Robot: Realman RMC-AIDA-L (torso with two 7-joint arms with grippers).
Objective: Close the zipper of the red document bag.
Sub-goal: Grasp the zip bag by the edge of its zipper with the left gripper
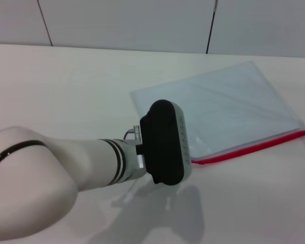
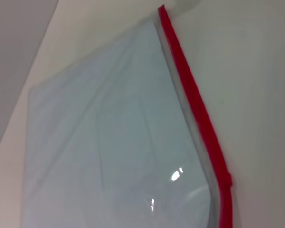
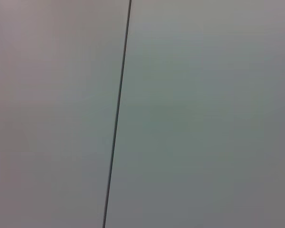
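Observation:
The red document bag [image 1: 229,109] lies flat on the table at the right, translucent pale blue-grey. Its zipper [image 1: 254,147] is the bright red strip along the near long edge. My left arm reaches in from the left, and its black wrist housing [image 1: 165,142] hovers over the bag's near left corner, hiding that end of the strip and the gripper below it. The left wrist view looks down on the bag [image 2: 109,142] and the zipper [image 2: 194,99]; a small red bump on the strip [image 2: 226,179] may be the slider. My right gripper is out of view.
The pale table [image 1: 66,86] stretches to the left and in front of the bag. A grey panelled wall [image 1: 142,23] stands behind the table's far edge. The right wrist view holds only a plain wall panel with a dark seam [image 3: 118,114].

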